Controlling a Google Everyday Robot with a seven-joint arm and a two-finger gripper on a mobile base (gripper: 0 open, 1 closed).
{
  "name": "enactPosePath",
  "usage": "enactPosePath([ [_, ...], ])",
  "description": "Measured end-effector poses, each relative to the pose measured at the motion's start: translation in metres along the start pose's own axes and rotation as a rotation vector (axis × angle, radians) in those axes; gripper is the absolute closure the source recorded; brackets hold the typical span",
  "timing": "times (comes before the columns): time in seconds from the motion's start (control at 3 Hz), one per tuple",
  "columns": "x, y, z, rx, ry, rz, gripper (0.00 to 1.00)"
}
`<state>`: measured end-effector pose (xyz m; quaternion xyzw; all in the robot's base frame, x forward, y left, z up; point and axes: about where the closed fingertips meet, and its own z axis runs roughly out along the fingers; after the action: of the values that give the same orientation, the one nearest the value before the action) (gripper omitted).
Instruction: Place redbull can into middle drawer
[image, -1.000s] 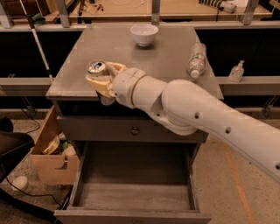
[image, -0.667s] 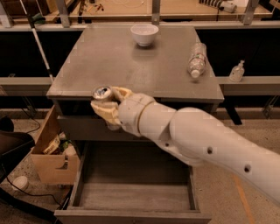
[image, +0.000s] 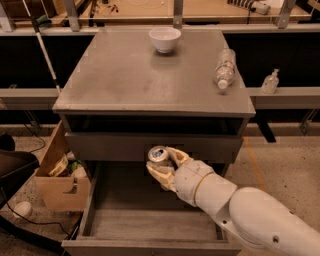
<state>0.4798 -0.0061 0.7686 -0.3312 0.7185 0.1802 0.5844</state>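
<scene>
My gripper (image: 164, 167) is shut on the redbull can (image: 158, 154), a slim silver can whose shiny pull-tab top faces up. It holds the can upright in front of the upper drawer front, above the back part of the open middle drawer (image: 150, 222). The drawer is a wide grey wooden box pulled out toward the camera, with a bare plank floor. The can's lower body is hidden by the cream fingers (image: 159, 174). My white arm reaches in from the lower right.
On the cabinet top (image: 125, 80) stand a white bowl (image: 165, 39) at the back and a clear plastic bottle (image: 224, 68) lying at the right. A cardboard box (image: 57, 177) with clutter sits left of the drawer. A small sanitiser bottle (image: 270, 81) stands on the right shelf.
The gripper has carried the can off the cabinet top's front left, forward and down past the edge, to a spot over the open drawer.
</scene>
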Motion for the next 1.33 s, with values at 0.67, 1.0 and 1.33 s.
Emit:
enactPosePath([
  [0.67,0.109,-0.091,0.046,-0.023,-0.007,0.024,1.00],
  [1.0,0.110,-0.087,0.045,-0.025,-0.004,0.023,1.00],
  [1.33,0.130,-0.068,0.056,-0.073,-0.009,0.032,1.00],
])
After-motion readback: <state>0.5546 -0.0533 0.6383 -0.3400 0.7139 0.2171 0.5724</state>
